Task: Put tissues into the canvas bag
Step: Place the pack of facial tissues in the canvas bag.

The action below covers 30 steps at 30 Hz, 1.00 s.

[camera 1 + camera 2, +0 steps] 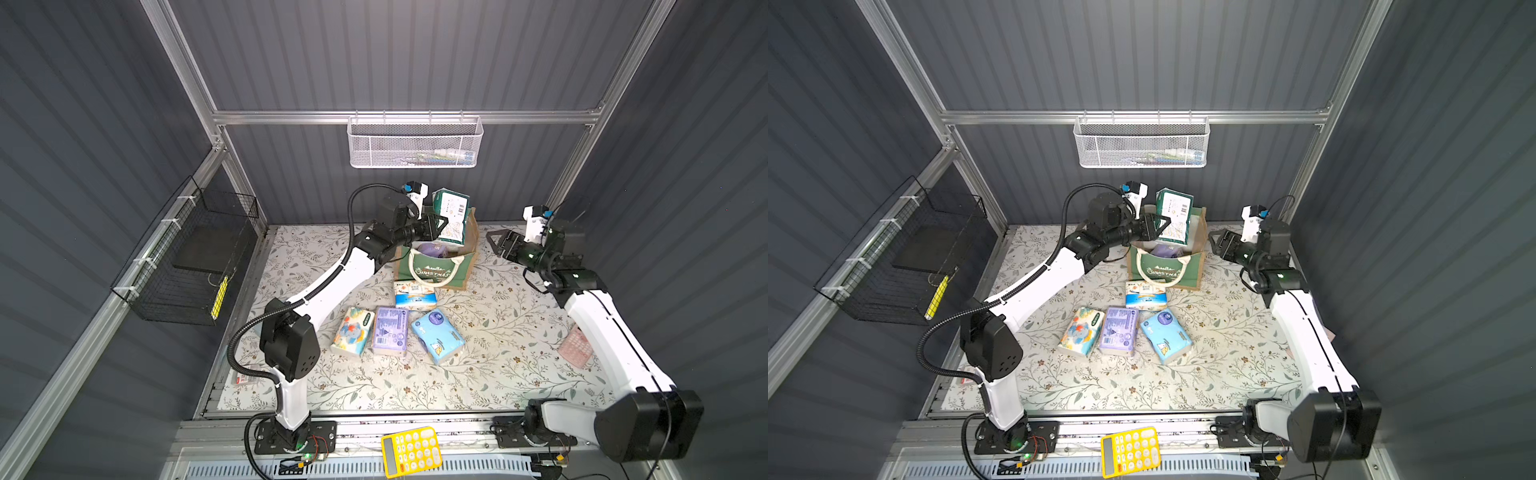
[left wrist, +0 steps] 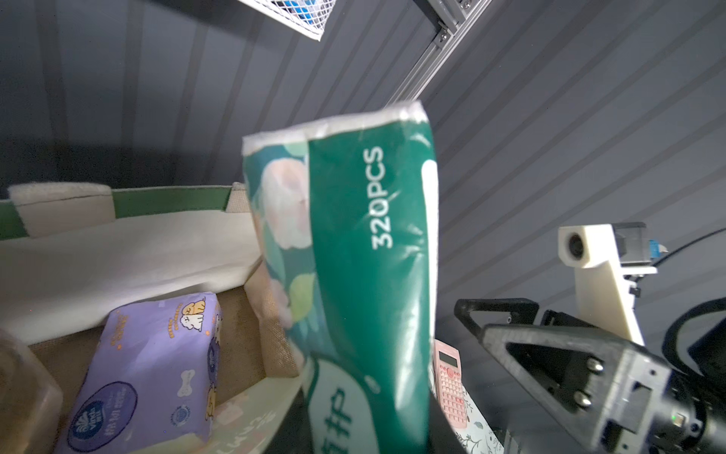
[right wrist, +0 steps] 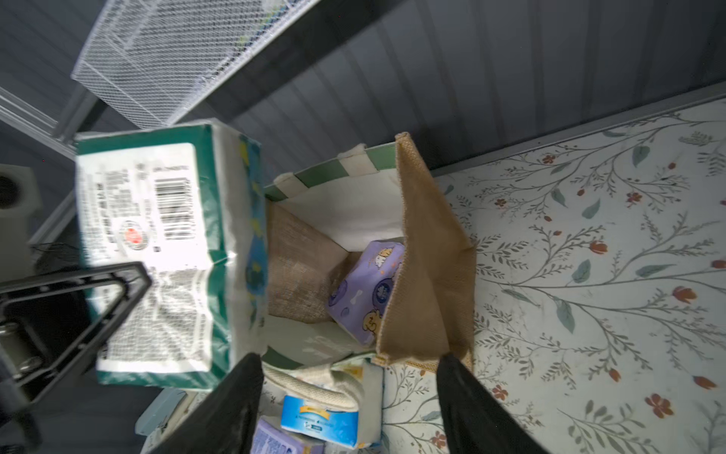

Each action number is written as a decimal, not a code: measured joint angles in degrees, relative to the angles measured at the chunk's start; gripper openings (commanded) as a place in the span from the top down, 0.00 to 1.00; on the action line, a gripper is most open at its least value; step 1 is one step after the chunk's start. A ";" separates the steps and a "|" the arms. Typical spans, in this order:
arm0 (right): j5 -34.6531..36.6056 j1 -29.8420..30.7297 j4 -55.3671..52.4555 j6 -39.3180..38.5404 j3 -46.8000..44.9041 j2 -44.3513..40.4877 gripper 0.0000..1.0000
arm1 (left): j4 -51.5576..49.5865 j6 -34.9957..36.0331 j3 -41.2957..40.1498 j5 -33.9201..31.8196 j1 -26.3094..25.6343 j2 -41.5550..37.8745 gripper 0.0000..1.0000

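A: The canvas bag (image 1: 461,270)?
B: Boxy, with coarse jute sides and a smooth cream lining.
A: The dark green pack (image 1: 451,208)?
B: A glossy brick, long axis roughly upright over the bag's mouth, pinched in the left tool (image 1: 438,226). Beside the bag, the right tool (image 1: 496,245) gapes empty.

White shells are covering the left arm (image 1: 328,282) and right arm (image 1: 611,332) between black joints, with black triangular fingers (image 2: 491,334) on the left gripper (image 1: 442,224) and right gripper (image 1: 492,243).

Dark green pack (image 2: 365,236): glossy plastic. Canvas bag (image 3: 424,255): rough jute sides, matt lining.
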 measured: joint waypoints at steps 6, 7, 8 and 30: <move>3.19 1.70 -2.78 -2.32 5.22 8.35 0.39 | -0.52 -0.02 3.98 0.22 0.85 6.34 0.69; 3.54 2.05 -2.97 -2.58 5.84 9.46 0.40 | -0.57 0.00 4.48 0.24 0.87 7.43 0.69; 3.85 2.32 -3.17 -2.82 6.29 10.32 0.42 | -0.61 -0.02 5.05 0.26 0.87 8.59 0.69; 6.05 6.16 -9.31 -7.58 12.48 18.27 0.84 | -1.95 -0.24 9.97 0.02 0.90 16.83 0.69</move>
